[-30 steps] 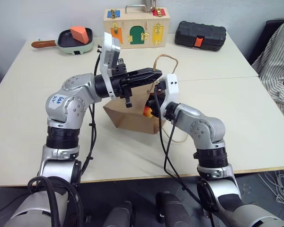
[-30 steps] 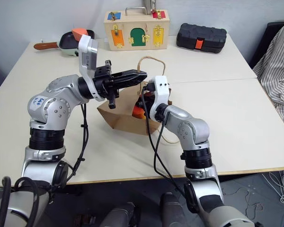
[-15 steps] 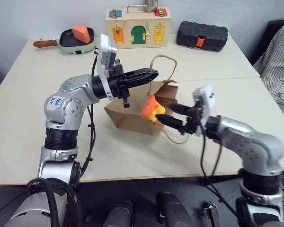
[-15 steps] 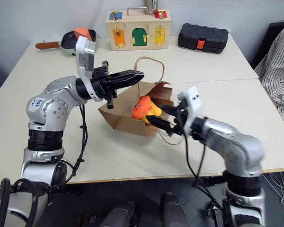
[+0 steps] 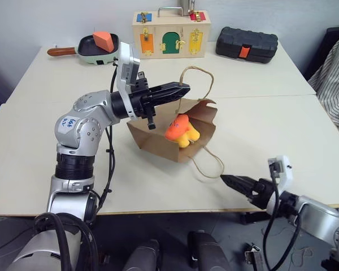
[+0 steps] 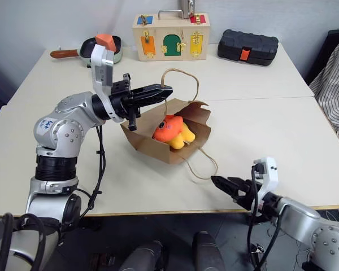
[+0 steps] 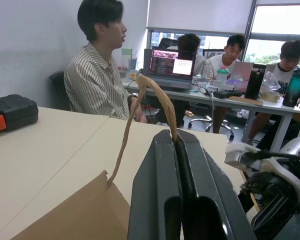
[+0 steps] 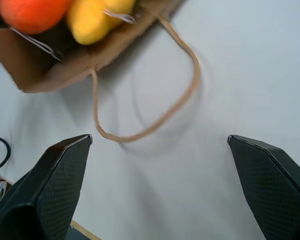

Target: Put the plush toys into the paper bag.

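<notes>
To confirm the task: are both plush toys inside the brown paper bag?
Yes: orange plush toy and yellow plush toy lie inside its mouth.

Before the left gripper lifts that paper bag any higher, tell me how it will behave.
The paper bag lies open-mouthed on its side, so it will likely sag and swing from the handle pinched in the left gripper. The plush toys at its mouth could tumble out. It probably weighs little.

Bare table (image 5: 305, 135) lies right of the paper bag (image 5: 158, 141); the left gripper (image 5: 183, 89) and raised handle (image 5: 196, 76) crowd its mouth.
</notes>
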Available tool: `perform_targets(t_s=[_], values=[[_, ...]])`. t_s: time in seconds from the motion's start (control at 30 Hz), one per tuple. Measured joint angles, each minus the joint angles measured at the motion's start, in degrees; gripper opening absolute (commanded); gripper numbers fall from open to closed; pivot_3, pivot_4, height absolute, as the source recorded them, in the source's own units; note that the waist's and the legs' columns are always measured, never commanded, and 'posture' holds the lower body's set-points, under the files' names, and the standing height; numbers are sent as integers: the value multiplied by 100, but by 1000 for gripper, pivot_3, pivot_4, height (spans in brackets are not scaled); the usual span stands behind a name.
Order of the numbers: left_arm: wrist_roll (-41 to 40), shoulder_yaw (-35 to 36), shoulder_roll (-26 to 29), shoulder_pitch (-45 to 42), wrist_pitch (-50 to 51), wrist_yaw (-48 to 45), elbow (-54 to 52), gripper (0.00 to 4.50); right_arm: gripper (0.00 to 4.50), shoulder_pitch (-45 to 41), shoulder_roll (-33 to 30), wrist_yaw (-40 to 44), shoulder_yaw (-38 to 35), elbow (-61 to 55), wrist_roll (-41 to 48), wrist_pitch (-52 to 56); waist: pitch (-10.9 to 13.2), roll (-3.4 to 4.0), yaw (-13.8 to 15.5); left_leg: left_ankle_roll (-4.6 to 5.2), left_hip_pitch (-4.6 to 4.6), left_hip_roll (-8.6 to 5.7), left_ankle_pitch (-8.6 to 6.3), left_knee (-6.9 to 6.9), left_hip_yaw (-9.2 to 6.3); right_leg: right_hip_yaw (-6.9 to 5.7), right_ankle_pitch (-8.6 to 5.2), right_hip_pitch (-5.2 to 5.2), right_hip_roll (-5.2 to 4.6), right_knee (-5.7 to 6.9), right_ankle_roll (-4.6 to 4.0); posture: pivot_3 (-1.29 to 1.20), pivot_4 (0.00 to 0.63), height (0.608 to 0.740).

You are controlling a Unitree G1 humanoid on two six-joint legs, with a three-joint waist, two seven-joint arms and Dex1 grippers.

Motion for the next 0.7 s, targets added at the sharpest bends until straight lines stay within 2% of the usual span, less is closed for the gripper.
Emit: perform_targets(t_s=[0.13,0.23,0.47,0.6,0.7], values=[[5,-1,4,-5,-4,-20,13,0,4455,-144,398,-641,348,452,732,-548,-2,-3,-19,0,5,1,0,-1,1,1,0,2,2,0,0,0,150,740],[11,-23,-4,-36,-18,-34,22,0,3875,-493,597,-1019,740,854,976,-905,-2,-3,-25,0,6,1,0,-1,1,0,0,1,2,1,0,0,150,740],[31,-23,8,-66,-63,-35,115,0,1427,-743,258,-1212,1127,1040,1137,-1303,-2,-3,5,1,-2,0,1,2,-5,-8,0,3,0,-4,0,0,150,740],[49,-8,22,-67,-143,-26,213,0,21,-1035,-651,-801,894,636,1517,-1454,-1,-1,2,1,-6,0,0,2,-7,-10,0,0,1,-9,0,0,150,740],[65,6,12,-106,-278,9,275,0,21,-1524,-1369,-350,537,488,1975,-1670,0,-2,-4,1,-5,4,0,0,-6,-11,0,1,2,-11,0,0,150,740]])
